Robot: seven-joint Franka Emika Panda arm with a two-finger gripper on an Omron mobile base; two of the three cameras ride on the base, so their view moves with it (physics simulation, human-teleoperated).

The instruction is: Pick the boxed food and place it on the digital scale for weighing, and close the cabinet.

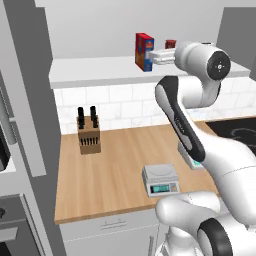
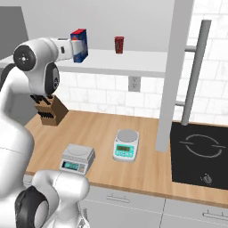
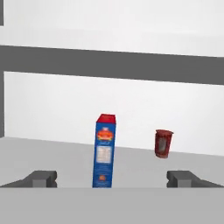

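Fingers spread wide, holding nothing, boxed food upright between them, dark can well apart.

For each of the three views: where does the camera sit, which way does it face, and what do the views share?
Left base view: behind the arm's left, facing counter; arm at lower right.
Right base view: behind its right, facing counter and digital scale; arm at lower left.
Hand view: on the hand, facing the shelf; open gripper.
All three share the boxed food and red can.
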